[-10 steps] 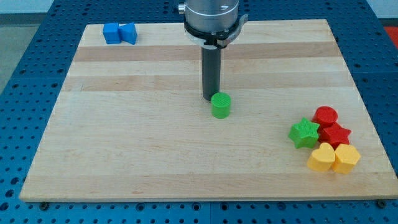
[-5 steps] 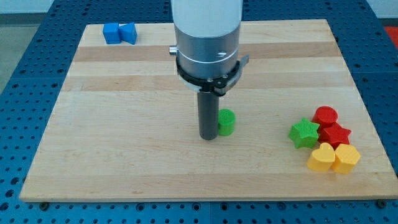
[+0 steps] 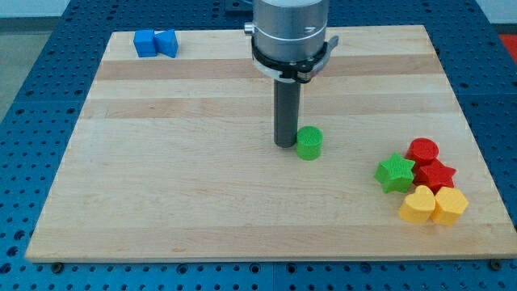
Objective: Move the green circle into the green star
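Where my tip (image 3: 286,144) touches, green circle (image 3: 308,143) upright, ridged.

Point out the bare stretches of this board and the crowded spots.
The view's left half lies bare, from the two blue blocks down to the bottom edge. A free lane runs between the green circle, with my tip just left of it, and the green star. Crowded: the star, red circle, red star and two yellow blocks.
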Robot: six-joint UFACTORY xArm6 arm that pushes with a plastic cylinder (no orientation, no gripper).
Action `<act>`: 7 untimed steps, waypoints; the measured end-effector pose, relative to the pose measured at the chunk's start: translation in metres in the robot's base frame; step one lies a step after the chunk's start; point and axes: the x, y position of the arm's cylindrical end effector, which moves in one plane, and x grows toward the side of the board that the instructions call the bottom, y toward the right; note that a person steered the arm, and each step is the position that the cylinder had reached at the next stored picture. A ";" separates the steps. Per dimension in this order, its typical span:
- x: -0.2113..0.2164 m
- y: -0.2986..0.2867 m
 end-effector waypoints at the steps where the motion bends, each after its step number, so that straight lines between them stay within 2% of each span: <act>1: 0.000 0.019; 7: 0.024 0.079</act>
